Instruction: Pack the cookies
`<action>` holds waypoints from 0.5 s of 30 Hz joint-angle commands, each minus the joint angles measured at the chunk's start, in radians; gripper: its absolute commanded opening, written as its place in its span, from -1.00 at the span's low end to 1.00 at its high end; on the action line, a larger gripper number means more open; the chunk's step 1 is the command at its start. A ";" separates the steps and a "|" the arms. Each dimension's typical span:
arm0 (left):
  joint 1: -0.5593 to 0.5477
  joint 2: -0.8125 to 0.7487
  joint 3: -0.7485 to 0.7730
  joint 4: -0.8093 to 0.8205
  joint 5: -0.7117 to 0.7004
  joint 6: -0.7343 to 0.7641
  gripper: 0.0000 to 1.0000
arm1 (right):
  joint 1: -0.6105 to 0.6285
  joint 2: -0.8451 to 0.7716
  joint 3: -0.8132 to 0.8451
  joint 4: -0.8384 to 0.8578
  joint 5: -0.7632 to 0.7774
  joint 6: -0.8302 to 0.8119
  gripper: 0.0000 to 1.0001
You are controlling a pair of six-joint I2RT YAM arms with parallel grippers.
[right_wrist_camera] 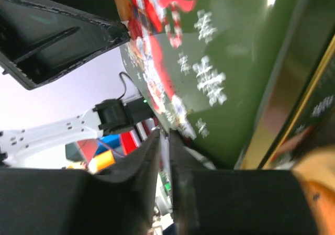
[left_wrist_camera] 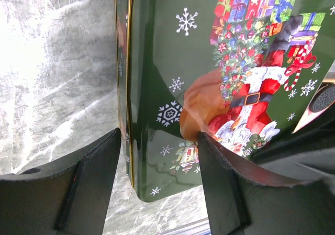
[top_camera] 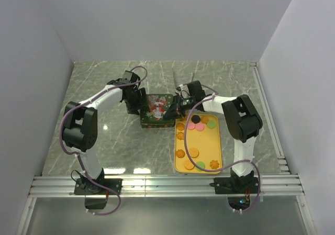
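The right gripper [right_wrist_camera: 163, 133] has its fingers all but pressed together, with only a thin slit between them and nothing I can make out pinched there. Its tips sit against the right-hand edge of the green Christmas tin [top_camera: 157, 108], whose gold rim runs just beside them.

Across the tin from it, the left gripper [left_wrist_camera: 157, 136] stands spread. One finger is outside the tin's wall and the other over the printed lid, so the tin's corner lies between them. Whether either pad presses on the metal cannot be told.

The lid with its Santa picture appears to be on, and no cookie shows inside the tin.

The cookies [top_camera: 191, 126] are just below the right gripper, toward that arm's base. A dozen or so lie loose on the yellow tray [top_camera: 207, 141], which lies right beside the tin. Its far end holds black, pink, orange and green ones, and more golden ones lie further from the fingers.

By my reading, packing has not started. The tin has to be opened first, then every cookie moved across.
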 commanded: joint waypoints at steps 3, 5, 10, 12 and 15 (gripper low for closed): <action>-0.007 -0.034 0.024 -0.033 -0.052 0.018 0.32 | 0.017 -0.146 0.090 -0.182 0.130 -0.126 -0.11; -0.007 -0.050 0.034 -0.024 -0.054 0.023 0.33 | 0.020 -0.209 0.109 -0.239 0.165 -0.161 0.16; -0.007 -0.085 0.057 0.004 -0.061 0.022 0.38 | 0.019 -0.359 0.186 -0.334 0.285 -0.234 0.56; -0.009 -0.114 0.067 0.033 -0.075 0.005 0.40 | 0.019 -0.396 0.231 -0.373 0.317 -0.249 0.61; -0.016 -0.169 0.069 0.082 -0.118 -0.069 0.43 | 0.020 -0.424 0.288 -0.399 0.380 -0.243 0.66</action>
